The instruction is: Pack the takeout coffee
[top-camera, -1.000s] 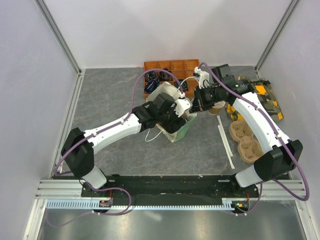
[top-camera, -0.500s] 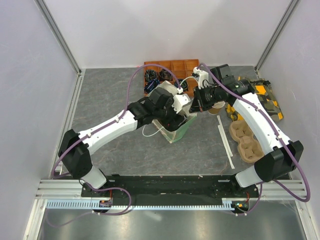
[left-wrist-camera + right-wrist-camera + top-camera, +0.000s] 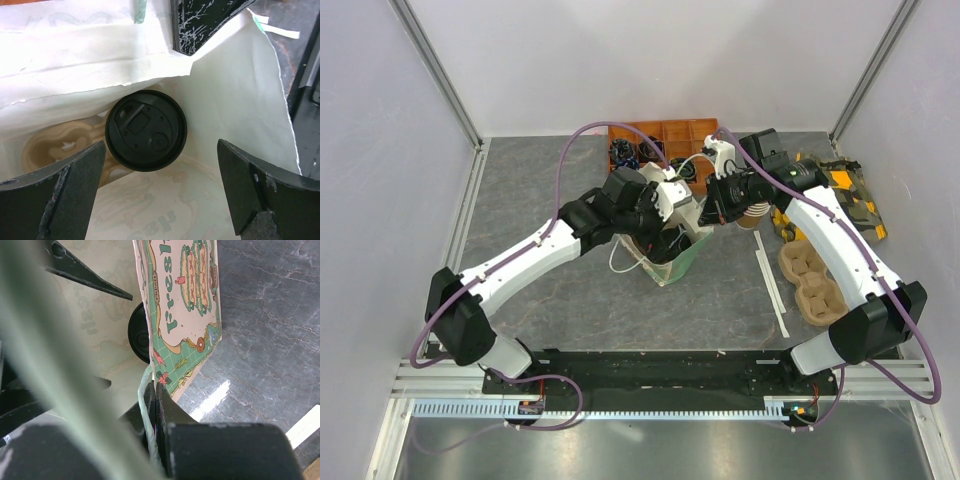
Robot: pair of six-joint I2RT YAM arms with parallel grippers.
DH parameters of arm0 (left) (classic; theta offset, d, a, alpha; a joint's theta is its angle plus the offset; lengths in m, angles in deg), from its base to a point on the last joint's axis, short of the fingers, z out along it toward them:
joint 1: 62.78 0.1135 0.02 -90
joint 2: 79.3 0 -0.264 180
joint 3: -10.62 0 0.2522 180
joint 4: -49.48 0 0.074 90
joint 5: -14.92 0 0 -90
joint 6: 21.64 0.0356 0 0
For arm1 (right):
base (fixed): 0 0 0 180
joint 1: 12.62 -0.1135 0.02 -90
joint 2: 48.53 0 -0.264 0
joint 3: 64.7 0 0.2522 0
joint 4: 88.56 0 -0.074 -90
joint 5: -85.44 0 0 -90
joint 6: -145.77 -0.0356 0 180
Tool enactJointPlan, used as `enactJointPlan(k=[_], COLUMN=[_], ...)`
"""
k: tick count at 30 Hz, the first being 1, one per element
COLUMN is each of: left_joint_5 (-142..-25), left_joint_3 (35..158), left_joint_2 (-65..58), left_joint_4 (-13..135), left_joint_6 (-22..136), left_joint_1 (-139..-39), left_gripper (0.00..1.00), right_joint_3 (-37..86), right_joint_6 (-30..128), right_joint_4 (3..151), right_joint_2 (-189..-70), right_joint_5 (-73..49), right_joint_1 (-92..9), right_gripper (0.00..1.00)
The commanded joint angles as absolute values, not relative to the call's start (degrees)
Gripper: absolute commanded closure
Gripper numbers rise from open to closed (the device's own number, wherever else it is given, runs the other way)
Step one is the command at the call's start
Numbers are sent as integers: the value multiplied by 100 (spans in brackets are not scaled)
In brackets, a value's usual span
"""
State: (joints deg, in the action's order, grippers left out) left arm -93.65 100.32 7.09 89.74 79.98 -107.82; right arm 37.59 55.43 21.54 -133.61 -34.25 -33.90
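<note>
The takeout coffee stands upright inside the open paper bag (image 3: pixel 677 258); from above only its round black lid (image 3: pixel 146 131) shows, and the edge of the lid shows in the right wrist view (image 3: pixel 138 333). My left gripper (image 3: pixel 161 167) is open and empty above the bag's mouth, with its fingers on either side of the lid and apart from it; in the top view it (image 3: pixel 667 215) is over the bag. My right gripper (image 3: pixel 157 390) is shut on the bag's rim by its pale green handle, holding the green printed wall (image 3: pixel 186 295) up. It is at the bag's far right corner (image 3: pixel 712 216).
An orange compartment box (image 3: pixel 660 135) with small dark parts stands behind the bag. A stack of lidless brown cups (image 3: pixel 753 213) is under the right arm. A brown pulp cup tray (image 3: pixel 812 282), a white strip (image 3: pixel 772 282) and a camouflage-patterned thing (image 3: pixel 855 198) lie at the right.
My left arm has raised its open gripper a little, still over the bag. The coffee stays in the bag. The right arm has not moved.
</note>
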Motion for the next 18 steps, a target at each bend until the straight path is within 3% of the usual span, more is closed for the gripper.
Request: enactJointPlan(k=[1, 18], left_joint_5=[-9881, -10092], left_joint_3=[10321, 10691], left_joint_2=[420, 244], left_joint_4=[9013, 8768], left_joint_6=[7768, 7206], left_joint_1=[-10647, -10216], left_gripper=[0, 0], right_joint_3=[3827, 4161], right_joint_6=[5797, 6350], right_joint_4=[2284, 1976], right_joint_2=[-13247, -13431], right_joint_5=[-3295, -3638], right_joint_1=[-3407, -3415], right_gripper=[100, 100])
